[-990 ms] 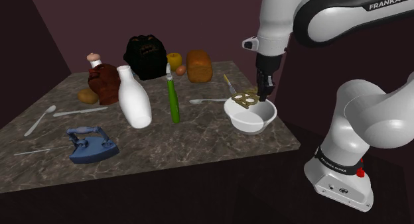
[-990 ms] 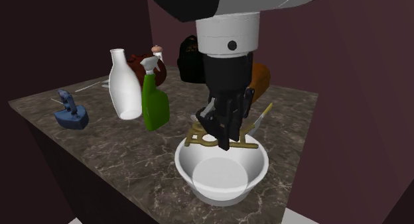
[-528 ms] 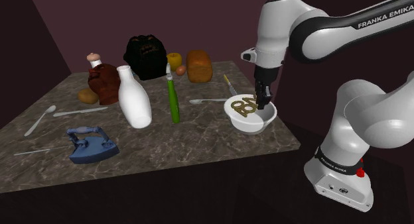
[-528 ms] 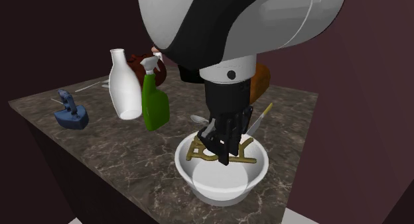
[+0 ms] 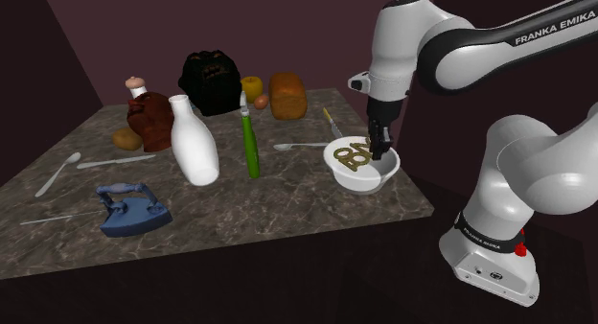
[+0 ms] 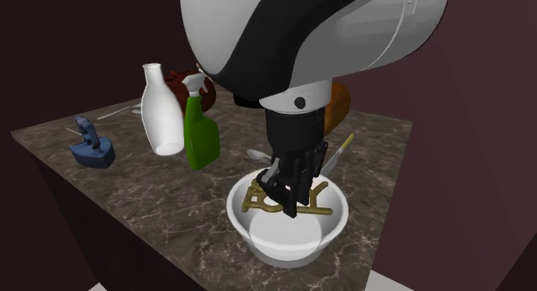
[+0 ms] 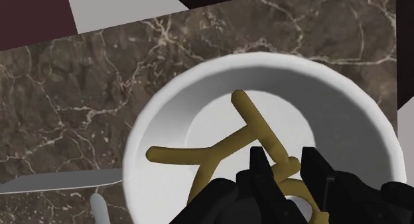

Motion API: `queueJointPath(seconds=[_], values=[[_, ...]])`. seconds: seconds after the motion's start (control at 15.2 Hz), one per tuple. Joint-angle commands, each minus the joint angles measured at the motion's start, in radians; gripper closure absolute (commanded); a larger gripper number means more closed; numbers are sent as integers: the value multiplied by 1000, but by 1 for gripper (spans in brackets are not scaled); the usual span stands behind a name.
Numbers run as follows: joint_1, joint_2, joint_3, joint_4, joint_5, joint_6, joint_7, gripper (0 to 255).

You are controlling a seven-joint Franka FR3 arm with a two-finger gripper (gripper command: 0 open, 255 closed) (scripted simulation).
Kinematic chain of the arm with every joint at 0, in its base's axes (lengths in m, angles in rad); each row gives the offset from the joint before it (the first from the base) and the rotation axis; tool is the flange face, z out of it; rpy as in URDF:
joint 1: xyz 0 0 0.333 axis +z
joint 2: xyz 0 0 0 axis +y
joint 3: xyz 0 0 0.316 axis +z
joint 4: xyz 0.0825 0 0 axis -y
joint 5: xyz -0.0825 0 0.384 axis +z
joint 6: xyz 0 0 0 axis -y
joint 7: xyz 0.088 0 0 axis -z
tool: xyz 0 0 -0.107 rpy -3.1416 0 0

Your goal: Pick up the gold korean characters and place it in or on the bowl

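Note:
The gold Korean characters (image 5: 347, 156) hang tilted inside the white bowl (image 5: 362, 183), which stands near the table edge closest to the arm. My gripper (image 5: 380, 148) reaches down into the bowl from above and is shut on one side of the characters. In the second exterior view the gripper (image 6: 288, 199) clasps the gold characters (image 6: 256, 199) near the height of the bowl's rim, within the bowl (image 6: 288, 242). In the wrist view the gripper (image 7: 286, 168) pinches a gold strand, and the characters (image 7: 249, 120) spread over the bowl (image 7: 166, 110).
A green spray bottle (image 5: 250, 140) and a white bottle (image 5: 195, 142) stand to the shoulder view's left of the bowl. A spoon (image 5: 300, 146) lies beside the bowl. A blue iron (image 5: 132, 209), a brown bottle (image 5: 147, 116), a dark bag (image 5: 210, 81) and bread (image 5: 287, 95) stand farther off.
The gripper has come down with the gold characters from above the bowl's rim into the bowl. Over the last half second it has barely moved.

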Motion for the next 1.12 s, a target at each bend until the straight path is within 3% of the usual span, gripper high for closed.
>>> queueJointPath(seconds=[0.0, 0.33, 0.59, 1.06], values=[[0, 0, 0, 0, 0, 0, 0, 0], [0, 0, 0, 0, 0, 0, 0, 0], [10, -27, 17, 113, 19, -140, -3, 0], [10, -27, 17, 113, 19, -140, -3, 0]])
